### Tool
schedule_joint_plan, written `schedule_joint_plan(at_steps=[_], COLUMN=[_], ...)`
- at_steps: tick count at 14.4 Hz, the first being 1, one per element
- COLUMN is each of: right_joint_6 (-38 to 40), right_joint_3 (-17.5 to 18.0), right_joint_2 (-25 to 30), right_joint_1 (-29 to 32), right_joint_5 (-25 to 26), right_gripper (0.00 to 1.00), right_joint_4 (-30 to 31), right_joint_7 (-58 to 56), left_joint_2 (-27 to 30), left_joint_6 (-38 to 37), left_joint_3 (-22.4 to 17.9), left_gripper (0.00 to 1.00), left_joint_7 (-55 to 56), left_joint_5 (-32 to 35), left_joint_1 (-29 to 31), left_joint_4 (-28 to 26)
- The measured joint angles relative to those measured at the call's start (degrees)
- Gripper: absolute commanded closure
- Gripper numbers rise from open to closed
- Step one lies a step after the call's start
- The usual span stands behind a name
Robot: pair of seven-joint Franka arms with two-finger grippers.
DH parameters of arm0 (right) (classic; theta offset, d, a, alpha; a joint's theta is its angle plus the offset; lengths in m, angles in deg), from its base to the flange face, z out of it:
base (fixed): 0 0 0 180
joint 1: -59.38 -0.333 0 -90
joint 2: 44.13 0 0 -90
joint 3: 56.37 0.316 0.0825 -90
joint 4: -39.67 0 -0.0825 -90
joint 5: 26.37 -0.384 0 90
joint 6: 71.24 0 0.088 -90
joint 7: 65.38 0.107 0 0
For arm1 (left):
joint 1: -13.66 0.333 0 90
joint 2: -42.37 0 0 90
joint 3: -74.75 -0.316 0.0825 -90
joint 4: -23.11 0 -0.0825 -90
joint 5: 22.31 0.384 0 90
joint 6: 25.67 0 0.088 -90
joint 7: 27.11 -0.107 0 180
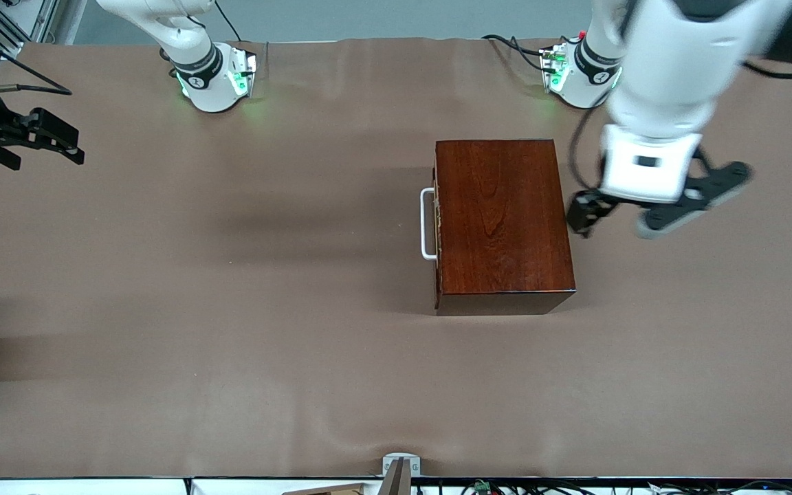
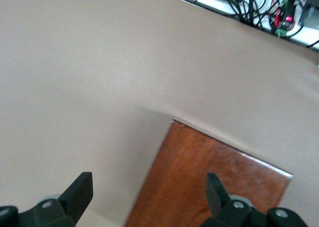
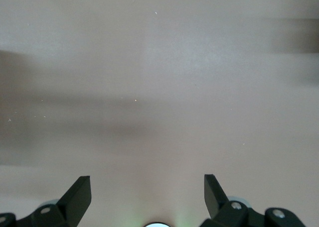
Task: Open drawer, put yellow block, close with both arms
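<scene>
Two white arms at a table (image 1: 245, 357) covered in a plain brown sheet; a glossy dark mahogany box (image 1: 499, 220) stands on the table toward the left arm's end, well apart from both green-lit bases; its drawer (image 1: 436, 227) is pushed fully in, so that only a thin edge of the front shows, with the white U-shaped handle (image 1: 427, 224) standing out from the face of the box that looks toward the right arm's end; the yellow block shows in none of the three views, so its place cannot be told.

Left tool (image 1: 650, 206): hangs in the air just beside the box, over its edge toward the left arm's end and the bare table next to it; jaws released and spread wide, grasping nothing; in the left wrist view the two black fingers (image 2: 79, 192) frame a corner of the box top (image 2: 209, 182) and the brown sheet beside it, with cables and connectors (image 2: 259, 8) along the table's edge.

Right tool (image 1: 42, 141): held in the air over the right arm's end of the table, well apart from the box; jaws released and wide, empty; the right wrist view shows its fingers (image 3: 77, 194) over bare brown sheet alone.
</scene>
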Motion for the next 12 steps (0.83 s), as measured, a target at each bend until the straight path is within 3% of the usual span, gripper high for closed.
schedule_joint_plan(at_steps=[5, 12], right_joint_6=[0.0, 0.0], right_joint_3=[0.0, 0.0], right_joint_2=[0.0, 0.0], right_joint_1=[0.0, 0.0], right_joint_5=[0.0, 0.0], right_gripper=[0.0, 0.0], right_joint_4=[0.0, 0.0], right_joint_7=[0.0, 0.0], left_joint_2=[5.6, 16.9], left_joint_6=[-0.8, -0.9], left_joint_3=[8.3, 12.4], left_gripper=[0.0, 0.0], left_joint_7=[-16.7, -33.0], left_joint_5=[-2.4, -7.8], left_joint_1=[14.5, 27.1], left_joint_4=[-6.6, -18.7])
